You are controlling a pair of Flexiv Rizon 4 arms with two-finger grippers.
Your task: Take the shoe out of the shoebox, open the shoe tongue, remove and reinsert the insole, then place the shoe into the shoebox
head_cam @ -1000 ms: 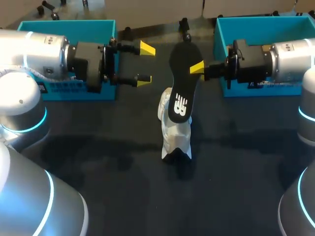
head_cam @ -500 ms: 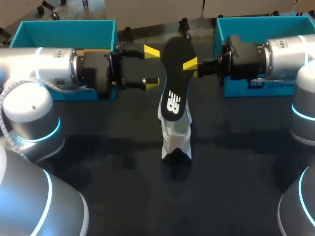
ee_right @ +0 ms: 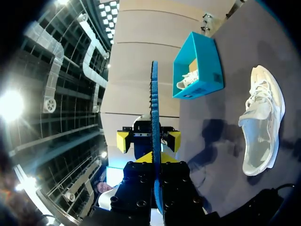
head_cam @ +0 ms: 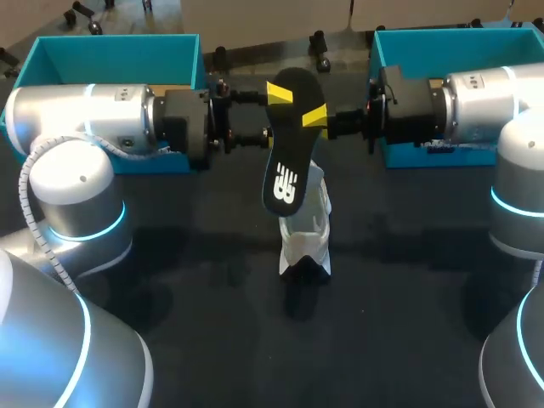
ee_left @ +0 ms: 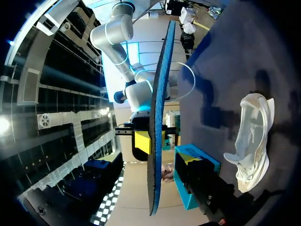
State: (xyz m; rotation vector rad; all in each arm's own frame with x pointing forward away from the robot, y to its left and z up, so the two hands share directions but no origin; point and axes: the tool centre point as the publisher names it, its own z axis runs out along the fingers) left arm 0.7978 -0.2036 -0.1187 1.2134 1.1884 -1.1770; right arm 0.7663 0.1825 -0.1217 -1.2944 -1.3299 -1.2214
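Two robot arms are reaching in over the dark table [head_cam: 212, 340], one from each side, and meeting at its far middle. Two teal shoeboxes are sitting along the far edge: the left box [head_cam: 119, 53] behind the left arm, the right box [head_cam: 459, 41] behind the right arm. From the right wrist, something white that looks like a second shoe [ee_right: 187, 81] is showing inside the left box. One white shoe [head_cam: 306, 228] is lying on the table, out of both boxes, between the two arms and nearer than the grippers. One black insole [head_cam: 286, 149] is being held almost flat in the air over it, near end above the shoe. The right gripper [head_cam: 316, 119] is pinching the insole near its far end. The left gripper [head_cam: 270, 115] is straddling the same end, fingers spread with a gap on each side. A white logo [head_cam: 286, 183] is showing on the insole, and a small label [head_cam: 442, 146] on the right box's front is too small to read.
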